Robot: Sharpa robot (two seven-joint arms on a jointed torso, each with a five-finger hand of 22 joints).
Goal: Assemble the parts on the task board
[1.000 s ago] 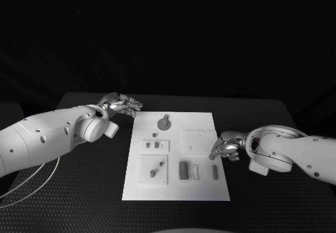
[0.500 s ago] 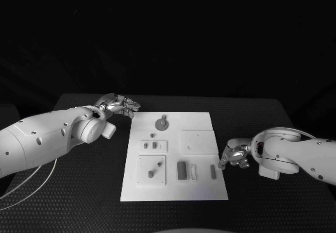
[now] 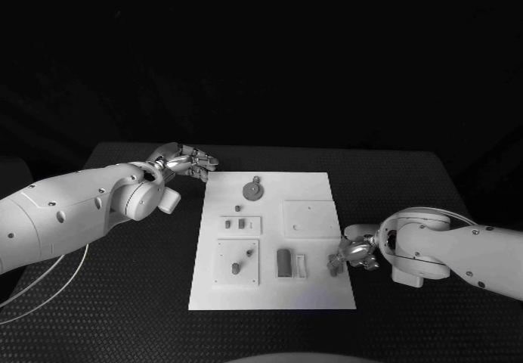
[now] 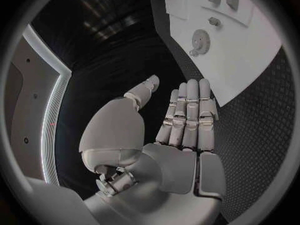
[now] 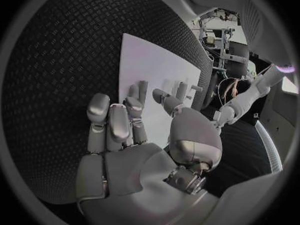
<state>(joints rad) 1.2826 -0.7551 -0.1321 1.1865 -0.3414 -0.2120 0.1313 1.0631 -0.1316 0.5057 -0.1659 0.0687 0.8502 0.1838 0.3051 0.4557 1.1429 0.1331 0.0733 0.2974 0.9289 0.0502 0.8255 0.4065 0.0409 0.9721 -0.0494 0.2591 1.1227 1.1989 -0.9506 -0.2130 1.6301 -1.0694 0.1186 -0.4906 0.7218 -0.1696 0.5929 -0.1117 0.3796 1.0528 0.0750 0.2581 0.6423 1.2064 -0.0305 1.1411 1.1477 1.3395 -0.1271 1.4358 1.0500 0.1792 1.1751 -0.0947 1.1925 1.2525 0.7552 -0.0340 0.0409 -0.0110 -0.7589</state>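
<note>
I hold my right hand [image 3: 355, 253], fingers apart and empty, at the task board [image 3: 316, 295] near-right edge beside a small part [image 3: 331, 265]; my left hand [image 3: 185, 162] hovers released off its far-left corner.

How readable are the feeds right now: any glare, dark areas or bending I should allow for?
Head view: the task board is bright against the black table, the background is dark, and the small parts stay legible. Left wrist view: fisheye bends the board's edges, and the left hand is evenly lit. Right wrist view: the right hand covers part of the board.
</note>
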